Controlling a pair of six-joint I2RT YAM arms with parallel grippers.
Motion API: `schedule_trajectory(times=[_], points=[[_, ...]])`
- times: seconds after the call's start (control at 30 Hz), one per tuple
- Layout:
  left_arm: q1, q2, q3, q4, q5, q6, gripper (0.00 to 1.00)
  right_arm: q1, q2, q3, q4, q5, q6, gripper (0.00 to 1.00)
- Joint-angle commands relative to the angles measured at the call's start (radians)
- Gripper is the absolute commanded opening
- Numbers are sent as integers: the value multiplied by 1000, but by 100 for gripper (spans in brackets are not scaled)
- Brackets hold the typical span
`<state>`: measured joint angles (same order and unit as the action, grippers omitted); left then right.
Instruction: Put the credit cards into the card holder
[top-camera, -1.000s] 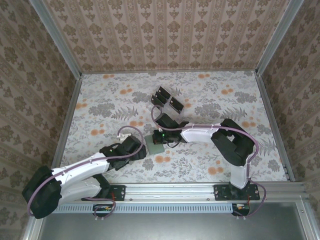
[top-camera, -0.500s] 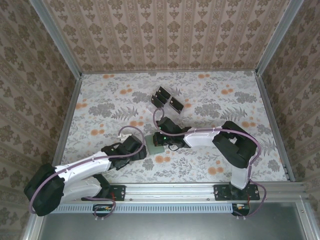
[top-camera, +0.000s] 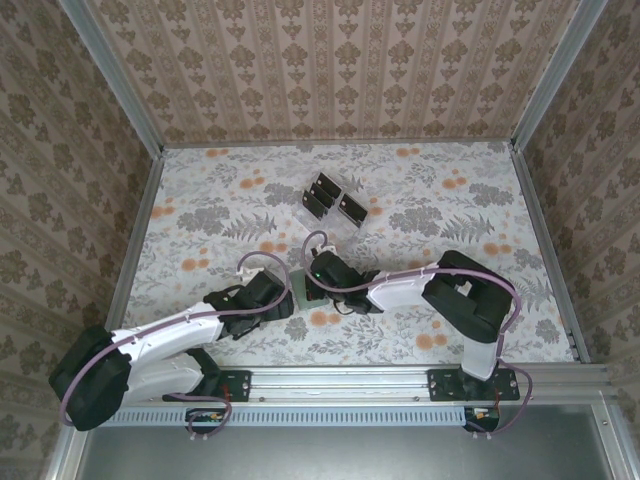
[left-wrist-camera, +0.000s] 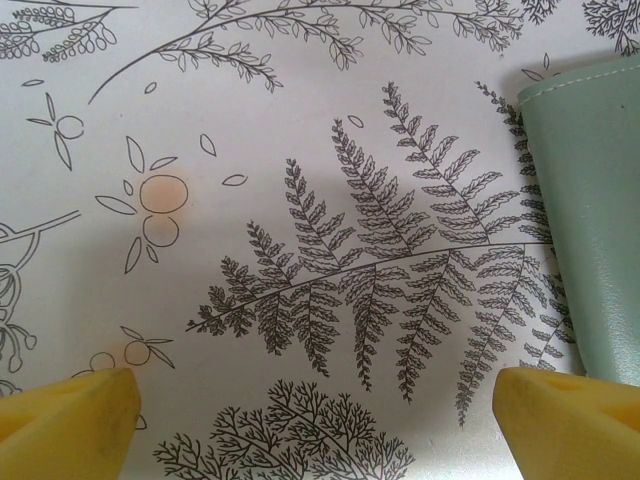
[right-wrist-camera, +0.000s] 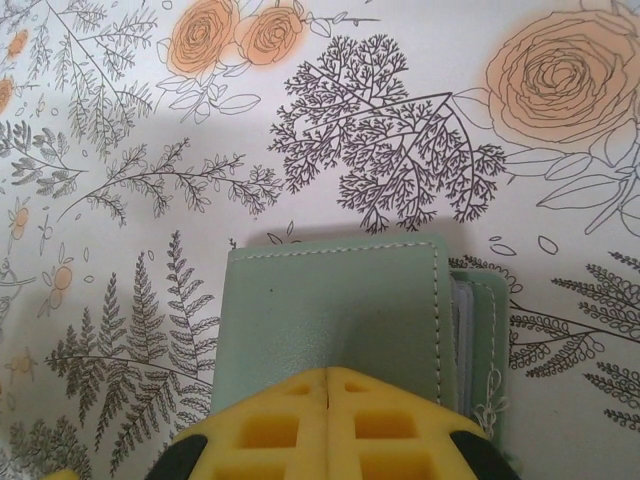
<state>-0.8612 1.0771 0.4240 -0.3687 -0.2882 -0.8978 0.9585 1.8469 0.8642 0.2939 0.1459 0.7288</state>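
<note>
Two claws sit close together at the front middle of the worktop (top-camera: 200, 215). Over the last second the right claw (top-camera: 318, 276) has turned a little, covering most of the holder (top-camera: 298, 285). From above, a green sliver of it remains beside the left claw (top-camera: 286, 297), which has not moved.

The right wrist view shows the holder folded and lying flat. The claw's yellow fingers (right-wrist-camera: 300, 420) are pressed together over its near edge, and contact is unclear. In the left wrist view the left claw is spread wide and empty, with the holder's edge by its right finger.

The black cards (top-camera: 324, 190) stand in a rack (top-camera: 348, 208) farther back, well apart. The holder's near end is in view from above.
</note>
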Motion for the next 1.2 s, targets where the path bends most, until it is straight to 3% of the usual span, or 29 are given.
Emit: schedule_trajectory(times=[0.0, 0.5, 0.67, 0.77, 0.9, 1.13, 1.17], points=[[8, -29, 5, -33, -24, -10, 100, 56, 126, -112, -315, 16, -12, 0], [13, -95, -14, -84, -78, -3, 100, 143, 253, -148, -301, 83, 32, 0], [30, -100, -1, -85, -76, 9, 100, 144, 210, -115, -336, 73, 24, 3], [50, -104, 11, -84, -74, 22, 100, 141, 154, -54, -393, 68, -3, 12], [98, -115, 38, -83, -60, 52, 100, 129, 83, 67, -456, 38, -48, 36], [256, -163, 127, -95, -33, 149, 100, 84, -51, 281, -550, 15, -132, 69], [278, -168, 142, -97, -27, 167, 100, 74, -74, 295, -563, 16, -139, 70]])
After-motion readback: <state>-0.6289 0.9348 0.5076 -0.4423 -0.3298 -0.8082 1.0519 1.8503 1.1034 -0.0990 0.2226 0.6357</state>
